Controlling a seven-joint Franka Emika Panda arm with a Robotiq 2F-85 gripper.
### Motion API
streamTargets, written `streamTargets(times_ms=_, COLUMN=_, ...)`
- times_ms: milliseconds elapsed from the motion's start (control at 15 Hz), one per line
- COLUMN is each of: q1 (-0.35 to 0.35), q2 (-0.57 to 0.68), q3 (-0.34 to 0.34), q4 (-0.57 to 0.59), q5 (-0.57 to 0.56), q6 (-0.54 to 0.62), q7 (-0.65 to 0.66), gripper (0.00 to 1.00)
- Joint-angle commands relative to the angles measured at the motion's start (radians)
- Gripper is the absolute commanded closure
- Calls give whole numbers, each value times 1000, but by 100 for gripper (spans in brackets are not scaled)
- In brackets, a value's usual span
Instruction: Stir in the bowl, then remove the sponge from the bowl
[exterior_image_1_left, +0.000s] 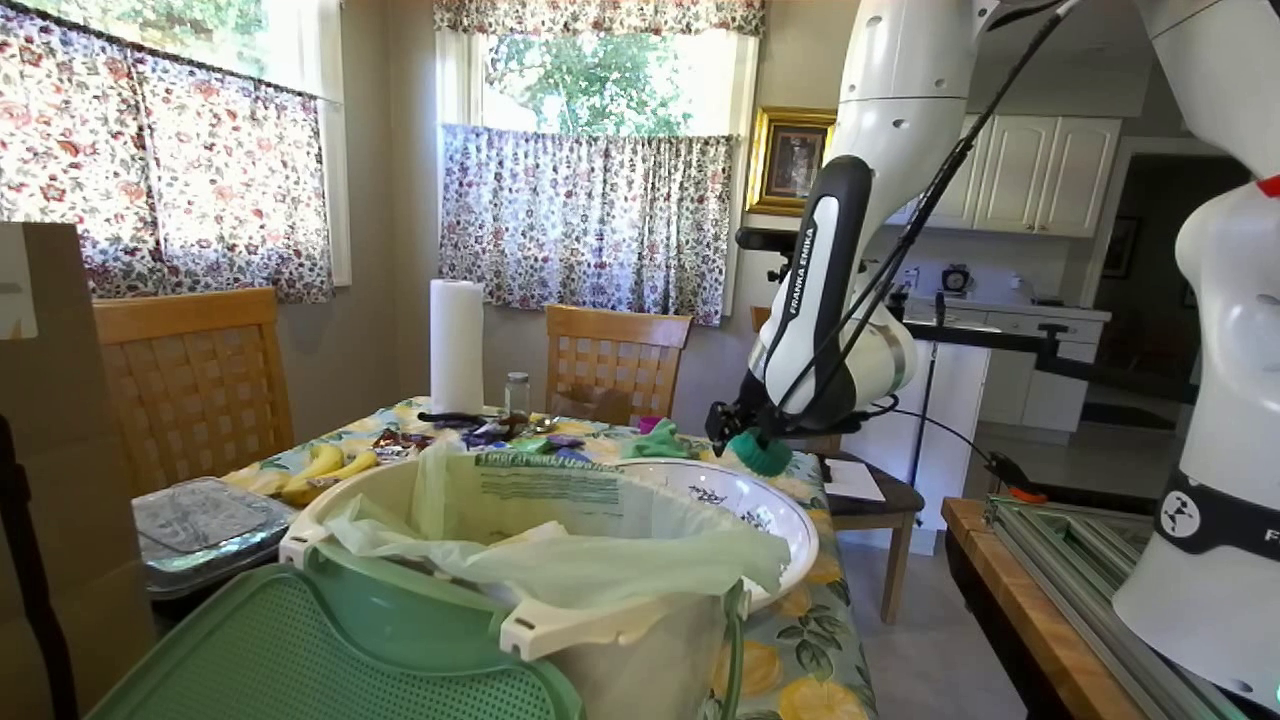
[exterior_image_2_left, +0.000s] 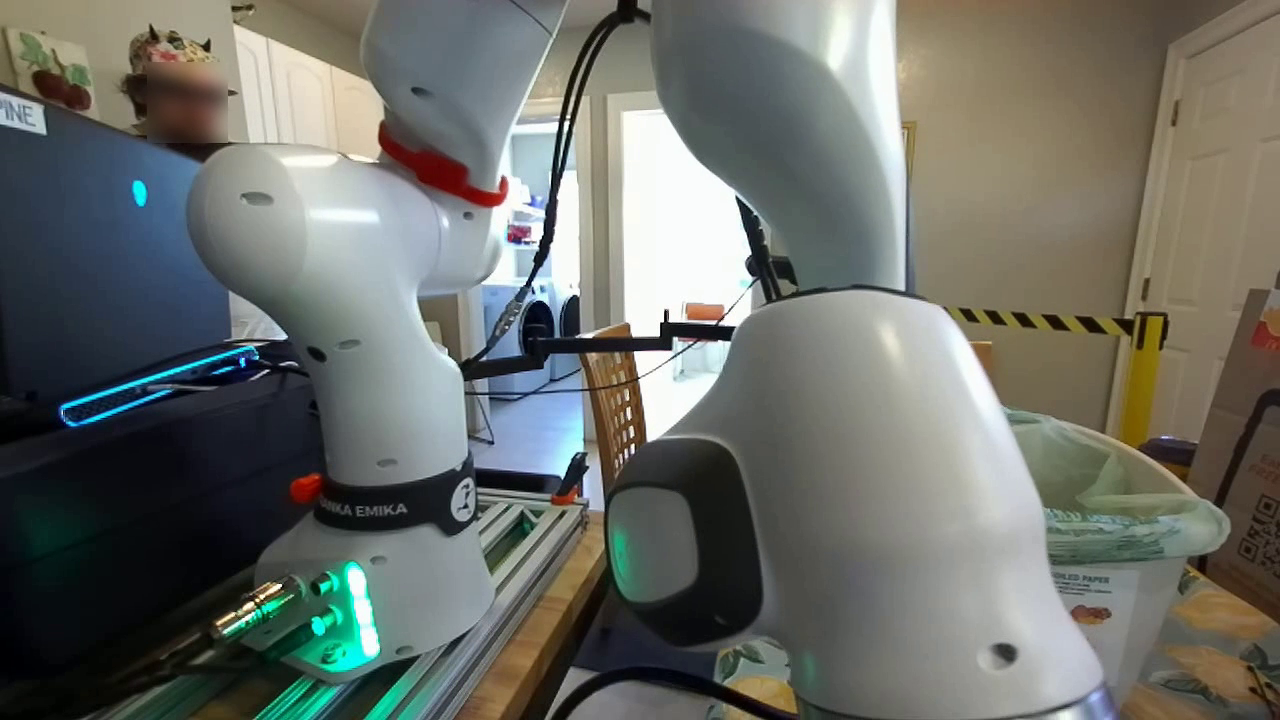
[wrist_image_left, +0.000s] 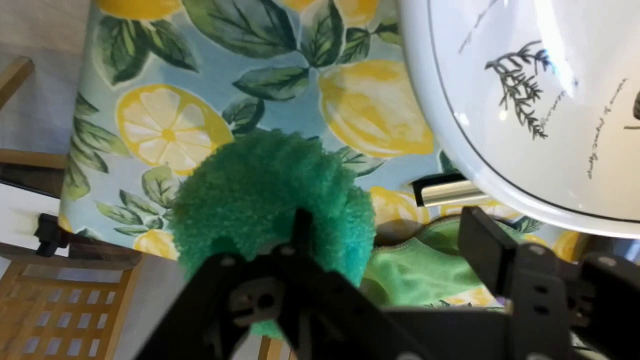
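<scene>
A round green sponge (wrist_image_left: 260, 190) is outside the bowl, beyond its far rim, close under my gripper (wrist_image_left: 387, 225) (exterior_image_1_left: 735, 432). The jaws stand wide apart with nothing gripped between them. In the wrist view the left finger overlaps the sponge; whether it clings to that finger or hangs free I cannot tell. The right finger (wrist_image_left: 487, 250) is away from it, over a green cloth. To the right lies the wide white bowl (wrist_image_left: 449, 130), printed with dark sprigs and writing. An exterior view shows the sponge (exterior_image_1_left: 762, 453) just past the bowl (exterior_image_1_left: 790, 530), whose near side is hidden by the bin.
A lined green-and-white bin (exterior_image_1_left: 640, 640) stands in front of the bowl. Around it are a green cloth (wrist_image_left: 420, 270), a silver-and-black object (wrist_image_left: 450, 192) by the rim, a paper towel roll (exterior_image_1_left: 457, 345) and bananas (exterior_image_1_left: 325, 470). The table edge runs close to the sponge.
</scene>
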Motion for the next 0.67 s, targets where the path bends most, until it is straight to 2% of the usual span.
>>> streamTargets(times_ms=0, q1=-32, q2=-57, q3=35, q4=-2, q5=1, q6=-32, q7=-38, gripper=0)
streamTargets(times_ms=600, q1=-14, q2=8, q3=85, q4=71, q5=14, q6=12, q7=-23, gripper=0)
